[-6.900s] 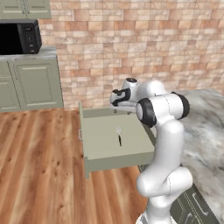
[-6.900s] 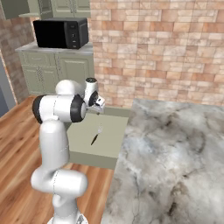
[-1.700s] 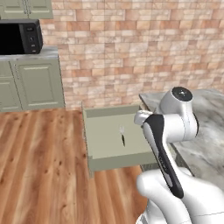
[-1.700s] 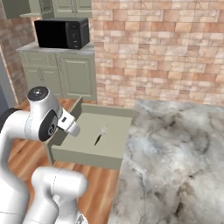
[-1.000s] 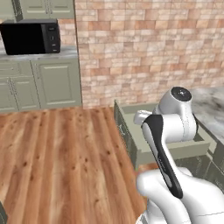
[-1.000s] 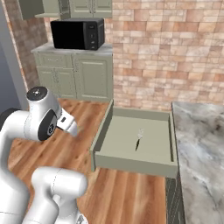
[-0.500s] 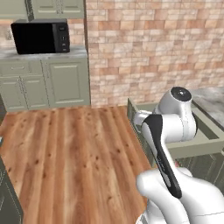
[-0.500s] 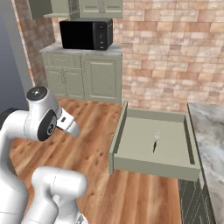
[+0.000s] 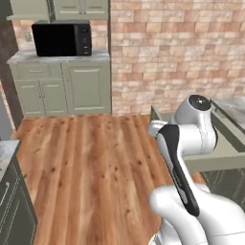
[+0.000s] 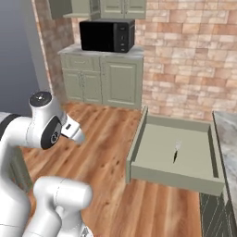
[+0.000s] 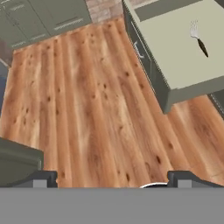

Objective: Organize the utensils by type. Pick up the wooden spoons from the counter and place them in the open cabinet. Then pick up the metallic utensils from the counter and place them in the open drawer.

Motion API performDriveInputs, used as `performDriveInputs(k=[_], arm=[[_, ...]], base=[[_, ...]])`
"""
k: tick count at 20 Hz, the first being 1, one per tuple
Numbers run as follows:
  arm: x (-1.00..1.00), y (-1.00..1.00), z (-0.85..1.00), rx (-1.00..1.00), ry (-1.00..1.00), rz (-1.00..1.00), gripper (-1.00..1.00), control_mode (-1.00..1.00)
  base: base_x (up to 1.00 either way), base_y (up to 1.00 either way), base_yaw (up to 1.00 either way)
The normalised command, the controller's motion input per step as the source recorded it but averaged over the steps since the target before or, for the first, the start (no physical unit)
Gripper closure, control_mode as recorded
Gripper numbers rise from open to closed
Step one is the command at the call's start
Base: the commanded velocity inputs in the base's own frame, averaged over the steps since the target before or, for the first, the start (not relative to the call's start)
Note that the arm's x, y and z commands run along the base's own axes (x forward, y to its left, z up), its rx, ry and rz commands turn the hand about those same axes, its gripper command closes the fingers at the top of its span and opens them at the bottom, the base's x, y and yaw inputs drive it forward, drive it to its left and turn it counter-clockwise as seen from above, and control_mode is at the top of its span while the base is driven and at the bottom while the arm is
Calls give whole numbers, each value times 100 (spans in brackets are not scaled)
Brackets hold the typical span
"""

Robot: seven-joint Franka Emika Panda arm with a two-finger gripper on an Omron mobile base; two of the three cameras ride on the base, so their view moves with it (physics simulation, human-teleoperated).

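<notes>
Metal utensil [image 10: 176, 151] lying flat on the floor of the open drawer [image 10: 134, 148], roughly mid-drawer and a bit toward the desk side, pale head pointing to the back wall, thin dark handle toward the near side wall. From my hand view I catch it too, the silvery head looks forked, tines spread, handle [image 11: 203, 47] trailing off at a slant. It sits apart from every drawer wall, nothing touching it.

How would it handle? My read: light, rigid, and slick, being thin metal on a smooth drawer bottom, so it would likely skate if nudged sideways. If I ever had to take it again, I'd pinch across the dark handle near where it meets the head, fingers set square to its length, coming straight down.

My gripper [image 11: 109, 181] hangs well away from it, looking down on wooden floor [image 11: 87, 113], fingertips spread wide at the two bottom corners and nothing between them. Empty, clearly.

Beyond the drawer, a strip of marbled desk [image 10: 230, 134] runs along the right edge. Across the room, a black microwave [image 10: 107, 35] sits on sage-green base cupboards against the brick wall [image 10: 185, 60].
</notes>
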Motion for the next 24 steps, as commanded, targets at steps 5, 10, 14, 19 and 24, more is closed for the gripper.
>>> performDriveInputs(k=[5, 10, 14, 19, 24], arm=[[0, 0, 0, 0, 0, 0, -100, 100], [0, 0, 0, 0, 0, 0, -100, 100], [0, 0, 0, 0, 0, 0, -100, 100], [0, 0, 0, 0, 0, 0, -100, 100], [0, 0, 0, 0, 0, 0, -100, 100]], base=[[0, 33, 43], [0, 42, 52], [4, 59, 57], [21, 39, 63], [12, 20, 66]])
